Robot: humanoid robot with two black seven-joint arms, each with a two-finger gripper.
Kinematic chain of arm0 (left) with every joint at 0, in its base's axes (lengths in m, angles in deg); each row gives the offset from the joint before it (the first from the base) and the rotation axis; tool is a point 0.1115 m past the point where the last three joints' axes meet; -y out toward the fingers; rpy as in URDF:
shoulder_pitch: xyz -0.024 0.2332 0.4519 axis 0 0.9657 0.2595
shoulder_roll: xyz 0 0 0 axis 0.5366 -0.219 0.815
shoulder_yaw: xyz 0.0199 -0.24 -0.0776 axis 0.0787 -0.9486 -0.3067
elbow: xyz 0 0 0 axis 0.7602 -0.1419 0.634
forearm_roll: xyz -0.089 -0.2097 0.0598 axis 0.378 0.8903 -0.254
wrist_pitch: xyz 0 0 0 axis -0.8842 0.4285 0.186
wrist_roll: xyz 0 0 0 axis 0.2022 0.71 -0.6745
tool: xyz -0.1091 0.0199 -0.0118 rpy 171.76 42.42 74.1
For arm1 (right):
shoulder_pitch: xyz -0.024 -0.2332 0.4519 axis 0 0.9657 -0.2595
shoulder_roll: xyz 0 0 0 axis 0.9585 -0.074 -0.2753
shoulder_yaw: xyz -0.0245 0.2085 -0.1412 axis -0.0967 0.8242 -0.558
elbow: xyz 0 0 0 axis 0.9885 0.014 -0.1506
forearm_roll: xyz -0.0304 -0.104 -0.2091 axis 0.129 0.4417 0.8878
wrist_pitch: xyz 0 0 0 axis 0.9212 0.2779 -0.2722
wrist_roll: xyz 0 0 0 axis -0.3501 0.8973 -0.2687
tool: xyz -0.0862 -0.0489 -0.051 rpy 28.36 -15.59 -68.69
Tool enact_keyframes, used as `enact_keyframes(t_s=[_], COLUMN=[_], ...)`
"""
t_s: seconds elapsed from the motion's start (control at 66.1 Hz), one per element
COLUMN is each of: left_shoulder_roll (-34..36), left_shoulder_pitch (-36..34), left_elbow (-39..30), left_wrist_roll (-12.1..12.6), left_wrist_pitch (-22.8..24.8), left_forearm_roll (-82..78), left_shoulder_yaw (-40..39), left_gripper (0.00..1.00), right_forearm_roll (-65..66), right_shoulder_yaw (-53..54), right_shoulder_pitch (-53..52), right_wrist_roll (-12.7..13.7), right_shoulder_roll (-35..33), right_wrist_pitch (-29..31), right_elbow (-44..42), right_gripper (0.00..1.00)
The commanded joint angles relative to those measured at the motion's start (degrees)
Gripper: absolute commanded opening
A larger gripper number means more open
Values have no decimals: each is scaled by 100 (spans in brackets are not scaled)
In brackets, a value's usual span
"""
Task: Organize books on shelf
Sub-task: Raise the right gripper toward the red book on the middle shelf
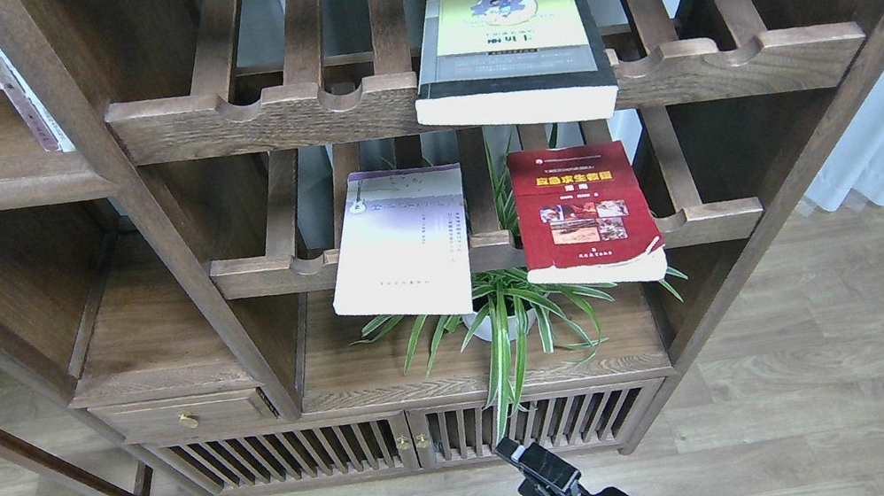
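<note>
On slatted racks, books [509, 48] flat (spines to the side)

Text on all three books, none of it legible at this size. Red book [584, 213], at 3 o'clock: yellow CJK title line across the top of the cover, smaller lines below it, unreadable. Yellow-green book [509, 48], at 12 o'clock: dark CJK title mid-cover, blurred. White-lavender book [400, 241], at 9 o'clock of the red one: faint small print, unreadable. No brands or numbers readable.
</note>
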Motion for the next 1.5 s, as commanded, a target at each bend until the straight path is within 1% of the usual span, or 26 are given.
enact_keyframes(t_s=[0.0,0.091,0.227,0.333,0.439,0.666,0.787,0.938,1.029,1.15,1.24,1.483], left_shoulder_roll=[84,84,58,49,32,32,14,67,84,128,155,172], left_shoulder_pitch=[83,84,84,66,75,31,-4,-83,-75,-66,-75,-75], left_elbow=[-315,-394,-386,-377,-351,-271,-175,-192,-184,-175,-175,-166], left_wrist_roll=[57,75,14,-13,-74,-83,-83,-74,-74,-74,-74,-66], left_wrist_pitch=[-1,-1,-1,-1,-1,-1,-1,-1,-1,-1,-1,-1], left_forearm_roll=[143,152,152,152,152,143,187,196,205,205,205,205], left_shoulder_yaw=[-10,-28,-151,-283,-327,-344,-353,-423,-687,-1047,-1100,-1118], left_gripper=[100,100,100,100,100,100,100,100,100,100,100,100], right_forearm_roll=[-1,-1,-9,-53,-45,8,8,8,-10,17,78,87], right_shoulder_yaw=[75,40,-13,-31,-171,-637,-646,-576,-558,-619,-646,-558], right_shoulder_pitch=[14,14,14,-48,-65,-83,-118,-461,-628,-724,-804,-786], right_wrist_roll=[-2,7,15,24,59,68,77,77,77,95,103,15], right_shoulder_roll=[0,0,0,0,0,0,0,0,-9,-185,-220,-158], right_wrist_pitch=[63,71,98,411,411,411,411,411,411,411,411,411], right_elbow=[48,39,48,57,57,-66,-75,-225,-189,-189,-172,92], right_gripper=[100,100,100,100,100,100,100,100,100,100,100,100])
